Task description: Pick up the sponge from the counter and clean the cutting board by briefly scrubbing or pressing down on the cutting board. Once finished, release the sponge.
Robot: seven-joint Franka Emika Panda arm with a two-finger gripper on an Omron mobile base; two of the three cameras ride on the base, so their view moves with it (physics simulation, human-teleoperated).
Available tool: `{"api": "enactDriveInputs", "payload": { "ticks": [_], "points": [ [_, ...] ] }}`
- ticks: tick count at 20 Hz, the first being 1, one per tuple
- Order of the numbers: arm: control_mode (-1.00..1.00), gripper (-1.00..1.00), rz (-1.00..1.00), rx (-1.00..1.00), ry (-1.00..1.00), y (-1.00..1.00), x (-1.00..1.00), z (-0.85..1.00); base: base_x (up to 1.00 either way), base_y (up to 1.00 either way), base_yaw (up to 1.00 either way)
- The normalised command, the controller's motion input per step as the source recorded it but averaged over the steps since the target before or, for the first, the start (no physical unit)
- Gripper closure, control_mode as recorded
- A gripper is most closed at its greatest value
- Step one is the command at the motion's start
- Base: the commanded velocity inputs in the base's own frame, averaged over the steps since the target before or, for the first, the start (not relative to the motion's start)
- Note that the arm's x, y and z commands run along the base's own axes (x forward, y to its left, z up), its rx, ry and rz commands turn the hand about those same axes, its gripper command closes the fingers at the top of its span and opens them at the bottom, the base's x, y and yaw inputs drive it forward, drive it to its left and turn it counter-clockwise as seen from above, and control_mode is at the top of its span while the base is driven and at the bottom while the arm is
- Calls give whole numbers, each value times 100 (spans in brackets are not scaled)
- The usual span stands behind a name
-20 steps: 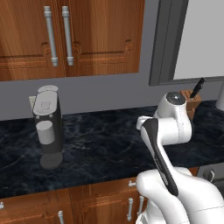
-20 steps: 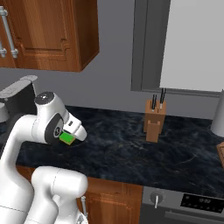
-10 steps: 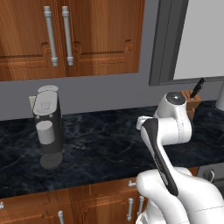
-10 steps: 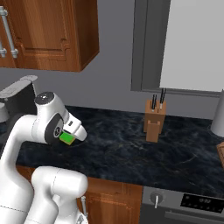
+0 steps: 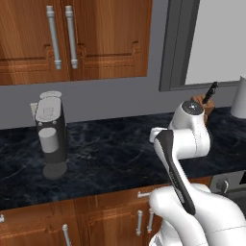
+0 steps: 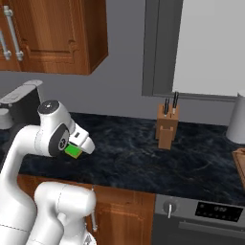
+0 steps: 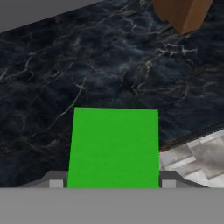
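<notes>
Sponge (image 7: 113, 146), bright green on its flat top, is sitting between the two dark fingertips (image 7: 56, 181) of the gripper (image 7: 112, 183), which are pressing against its left and right sides in the hand view, so the gripper is closing on it and holding it. From the right base camera the sponge is showing as a small green patch tucked just under the white hand, above the front part of the counter (image 6: 129, 158); whether it is touching the stone or being held just clear of it cannot be told. The counter is running dark black-blue with pale veins across the whole scene. A tan wooden knife block (image 6: 167, 125) with dark handles sticking up is standing upright toward the back of the counter, well to the right of the sponge; its lower corner is also showing in the hand view. At the far right edge of the right base view a sliver of reddish-brown cutting board (image 6: 240, 165) is lying on the counter, well apart from the sponge. A dark coffee machine (image 5: 50, 134) is standing on the counter to the left, and wooden cabinets (image 5: 72, 38) are hanging above it.
</notes>
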Motion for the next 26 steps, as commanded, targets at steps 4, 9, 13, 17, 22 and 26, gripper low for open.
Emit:
{"api": "enactDriveInputs", "payload": {
  "ticks": [4, 9, 13, 17, 22, 26],
  "points": [
    [100, 100, 0, 0, 0, 0, 0, 0, -36, -50, -10],
    [100, 100, 0, 0, 0, 0, 0, 0, -2, -90, -5],
    [100, 100, 0, 0, 0, 0, 0, 0, 5, -100, 0],
    [100, 100, 0, 0, 0, 0, 0, 0, 3, -100, 0],
    [100, 100, 0, 0, 0, 0, 0, 0, 18, -68, 0],
    [100, 100, 0, 0, 0, 0, 0, 0, 45, -56, 3]
  ]
}}
